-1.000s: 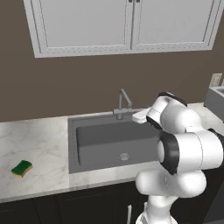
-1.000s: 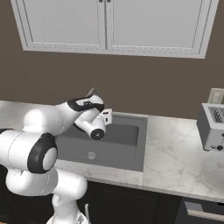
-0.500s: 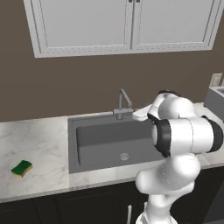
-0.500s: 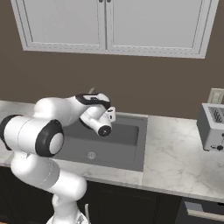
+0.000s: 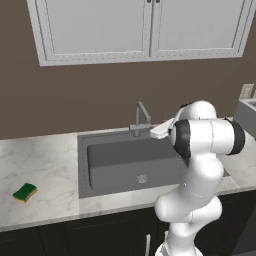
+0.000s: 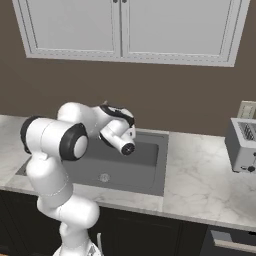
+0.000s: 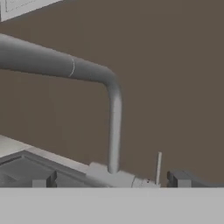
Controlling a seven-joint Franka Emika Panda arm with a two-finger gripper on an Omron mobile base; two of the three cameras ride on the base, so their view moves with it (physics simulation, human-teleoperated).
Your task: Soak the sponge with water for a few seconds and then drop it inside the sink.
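Note:
The sponge, green on top and yellow below, lies on the marble counter far to the left of the sink. My gripper hovers over the basin's back right, just right of the grey angular faucet. In the hand view the faucet stands close ahead. My gripper is open, with one fingertip on each side of the faucet's base, and it holds nothing. A thin lever rises right of the spout. The water is out of view.
A toaster stands on the counter right of the sink. White wall cabinets hang above the brown wall. The round drain sits in the basin floor.
The arm's upper links have rolled and its elbow has swung, while the hand has edged slightly toward the faucet. The jaws stay open. The sponge has not moved.

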